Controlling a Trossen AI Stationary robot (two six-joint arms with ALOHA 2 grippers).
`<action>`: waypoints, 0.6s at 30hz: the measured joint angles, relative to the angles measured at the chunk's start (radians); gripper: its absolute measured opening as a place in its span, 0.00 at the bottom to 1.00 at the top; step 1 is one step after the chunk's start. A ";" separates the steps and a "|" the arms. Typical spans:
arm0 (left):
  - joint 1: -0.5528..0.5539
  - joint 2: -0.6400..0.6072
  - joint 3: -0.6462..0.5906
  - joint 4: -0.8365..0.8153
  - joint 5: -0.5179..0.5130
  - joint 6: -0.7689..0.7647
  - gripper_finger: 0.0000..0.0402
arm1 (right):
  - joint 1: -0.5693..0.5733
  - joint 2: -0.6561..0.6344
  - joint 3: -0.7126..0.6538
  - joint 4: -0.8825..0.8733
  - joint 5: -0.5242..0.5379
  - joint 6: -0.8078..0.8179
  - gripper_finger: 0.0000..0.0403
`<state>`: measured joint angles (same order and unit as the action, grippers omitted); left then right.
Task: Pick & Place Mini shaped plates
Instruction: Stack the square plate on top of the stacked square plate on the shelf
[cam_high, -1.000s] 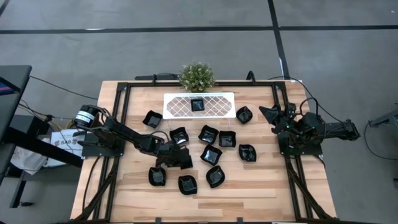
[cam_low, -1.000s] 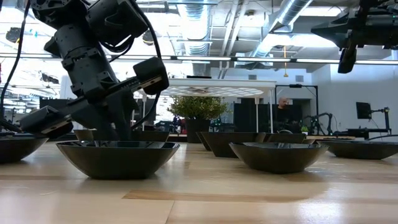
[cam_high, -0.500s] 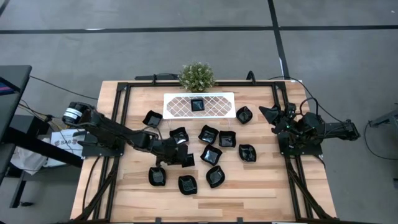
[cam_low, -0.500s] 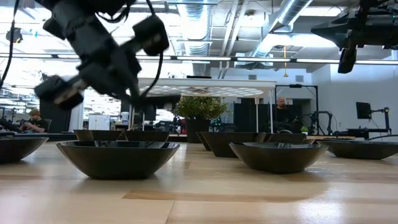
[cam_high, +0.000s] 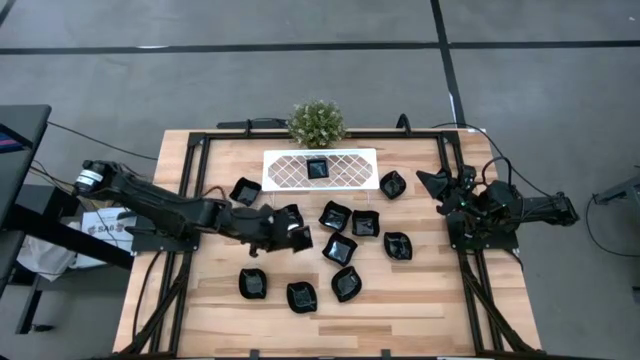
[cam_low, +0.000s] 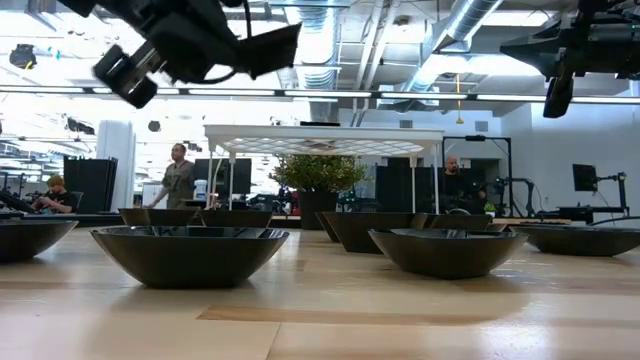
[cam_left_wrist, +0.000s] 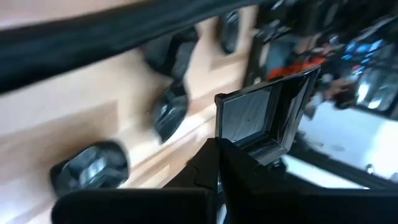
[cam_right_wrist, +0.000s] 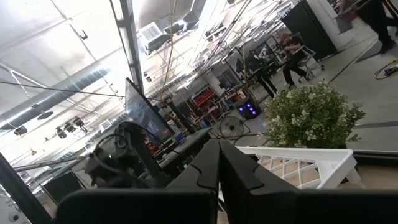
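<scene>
The left pincer (cam_high: 298, 236) hangs above the surface (cam_high: 420, 300), pinching a square plate (cam_left_wrist: 264, 118) by its edge and holding it tilted in the air. Loose mini plates (cam_high: 340, 248) lie below and just beside it; one plate (cam_high: 317, 168) sits in the white tray (cam_high: 350, 170) beyond. Well apart, the right pincer (cam_high: 432, 185) waits, pressed together.

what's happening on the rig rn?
The left pincer is shut on a square black mini plate and holds it above the table, near the cluster of loose plates. One plate already sits on the white lattice tray by the potted plant. The right pincer is shut and parked at the table's right edge.
</scene>
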<state>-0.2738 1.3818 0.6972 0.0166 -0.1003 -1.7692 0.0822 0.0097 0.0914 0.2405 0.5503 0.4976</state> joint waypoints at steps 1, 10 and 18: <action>0.009 -0.015 0.000 0.000 -0.017 0.014 0.02 | 0.000 0.000 0.000 0.000 0.000 0.000 0.00; 0.210 -0.143 0.001 0.009 -0.049 0.228 0.02 | 0.000 0.000 0.000 0.000 0.000 0.000 0.00; 0.396 -0.170 0.042 0.012 0.031 0.383 0.02 | 0.000 0.000 0.000 0.000 0.000 0.000 0.00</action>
<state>0.1223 1.2117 0.7393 0.0284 -0.0692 -1.3859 0.0825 0.0101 0.0914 0.2408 0.5507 0.4976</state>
